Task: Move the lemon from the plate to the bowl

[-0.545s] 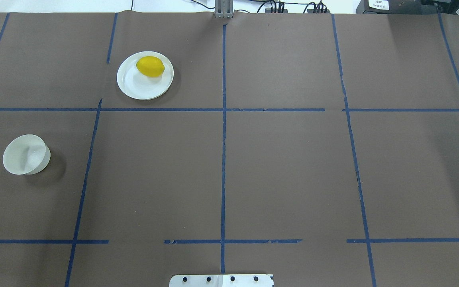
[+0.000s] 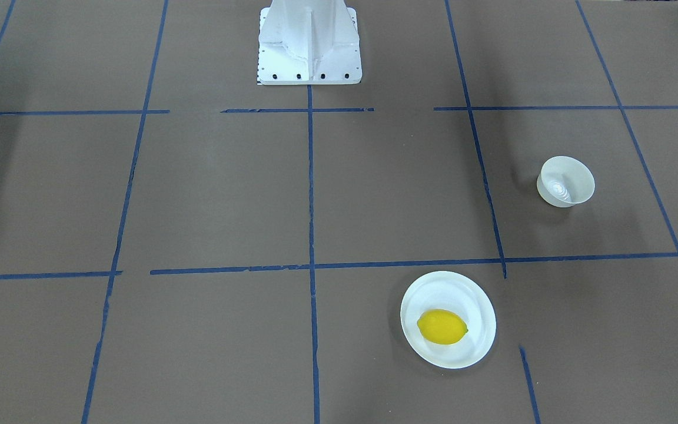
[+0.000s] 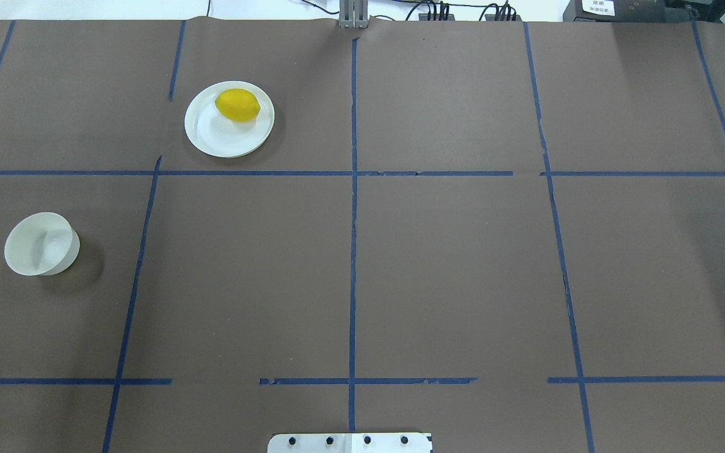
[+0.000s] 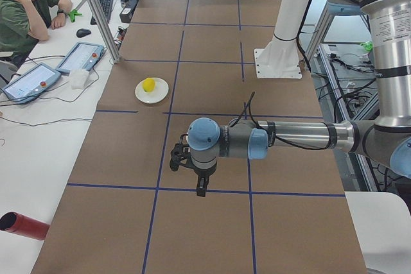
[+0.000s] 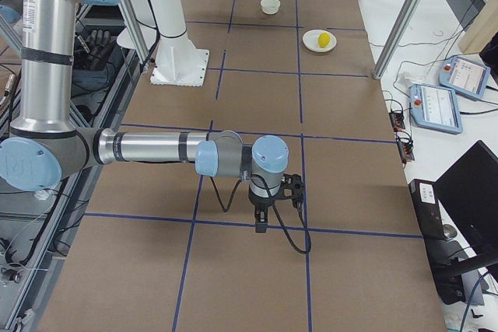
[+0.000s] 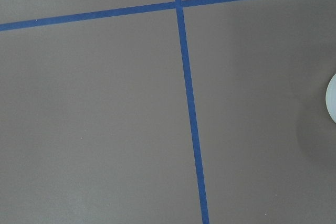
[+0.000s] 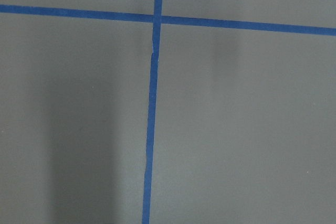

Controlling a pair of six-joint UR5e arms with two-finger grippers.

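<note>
The yellow lemon [image 3: 237,104] lies on the far side of the flat white plate [image 3: 224,139] at the table's back left; both also show in the front view, the lemon [image 2: 442,327] on the plate [image 2: 462,290]. The small deep white bowl [image 3: 40,243] stands upright near the left edge, apart from the plate; it also shows in the front view [image 2: 565,181]. My left gripper [image 4: 201,189] shows only in the exterior left view and hangs above the table; I cannot tell whether it is open or closed. My right gripper [image 5: 261,225] shows only in the exterior right view; I cannot tell whether it is open or closed.
The robot's white base [image 2: 309,41] stands at the table's near-middle edge. Blue tape lines [image 3: 353,251] grid the brown table cover. An operator [image 4: 26,1] sits at a side desk with tablets [image 4: 80,56]. A red cylinder [image 4: 19,224] stands beside the table.
</note>
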